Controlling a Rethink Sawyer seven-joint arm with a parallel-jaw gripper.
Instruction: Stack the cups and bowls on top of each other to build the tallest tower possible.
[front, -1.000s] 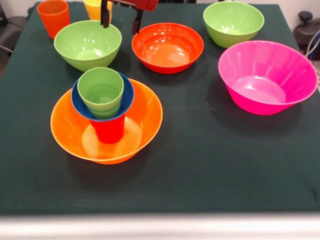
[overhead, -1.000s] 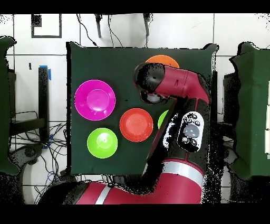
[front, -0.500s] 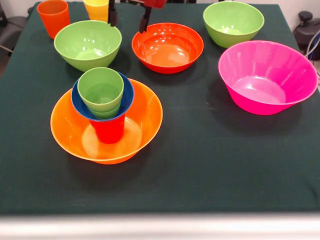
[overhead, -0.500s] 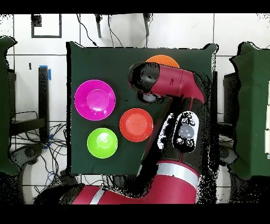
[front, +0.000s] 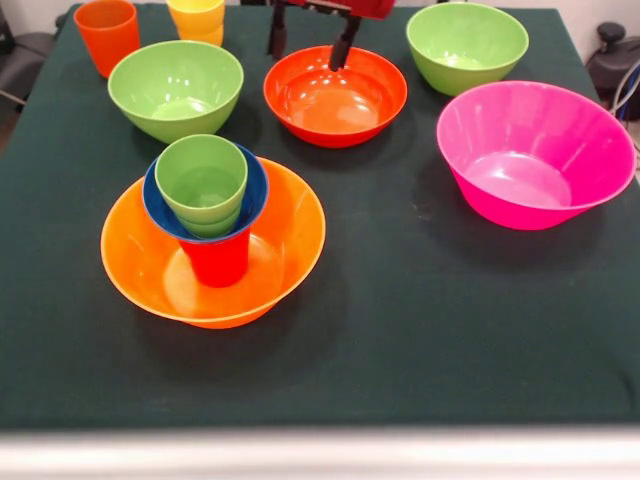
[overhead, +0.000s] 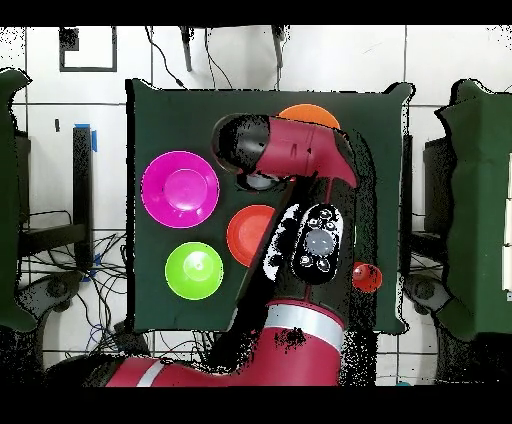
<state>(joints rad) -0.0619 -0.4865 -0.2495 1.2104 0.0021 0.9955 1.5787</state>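
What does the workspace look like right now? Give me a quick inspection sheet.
Surface: dark green tablecloth, no spills seen.
Job's things: tower in the large orange bowl: red cup, small blue bowl, light green cups nested on top. Loose: two light green bowls, red-orange bowl, pink bowl, orange cup, yellow cup.
Clutter: nothing seen.
Gripper: gripper open and empty, fingers high above the cloth, just in front of the red-orange bowl's near rim.
Cables: cables on the floor beside the table.
Surroundings: tiled floor; other dark-covered tables at both sides.
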